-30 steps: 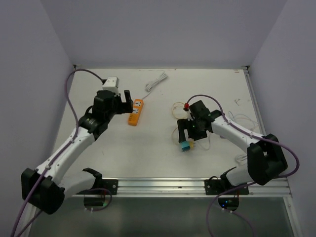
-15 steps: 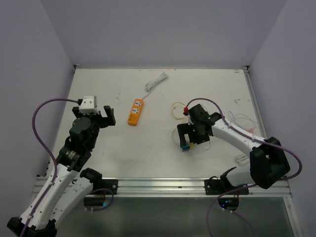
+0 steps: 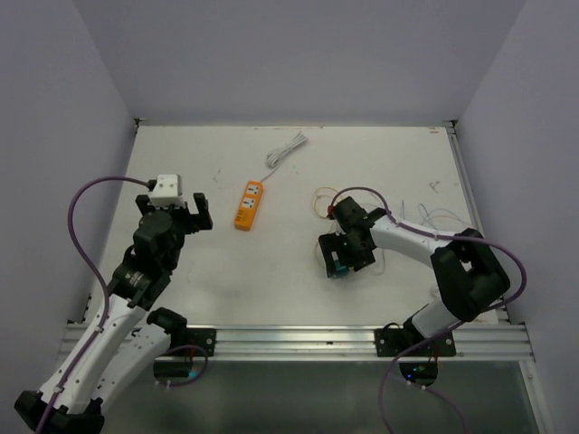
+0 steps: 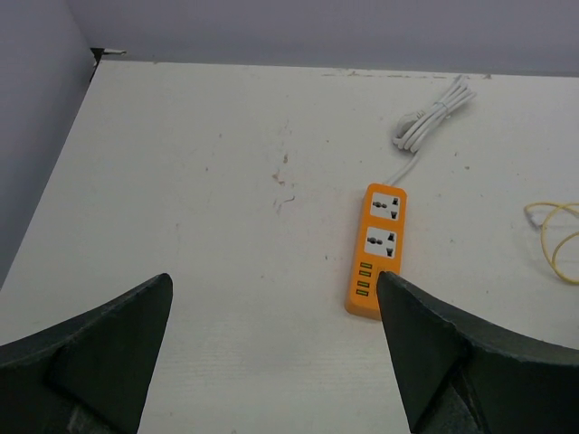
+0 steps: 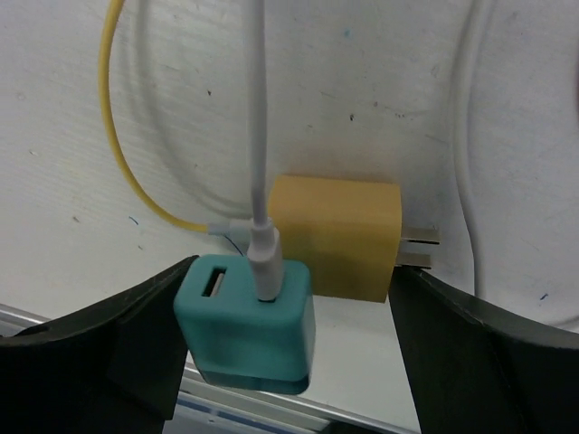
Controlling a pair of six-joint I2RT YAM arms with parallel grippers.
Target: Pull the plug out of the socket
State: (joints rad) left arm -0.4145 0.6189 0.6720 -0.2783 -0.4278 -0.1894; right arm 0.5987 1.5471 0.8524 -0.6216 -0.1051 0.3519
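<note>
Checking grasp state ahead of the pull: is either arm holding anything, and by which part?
Left fingers hold nothing. Right fingers flank the teal charger and yellow adapter, one on each outer side; whether they actually grip cannot be told.

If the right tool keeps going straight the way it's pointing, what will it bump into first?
Probably the teal charger, sitting between the right tool's open fingers with a white cable plugged in. The yellow plug adapter lies right beside it, so depth leaves some doubt.
</note>
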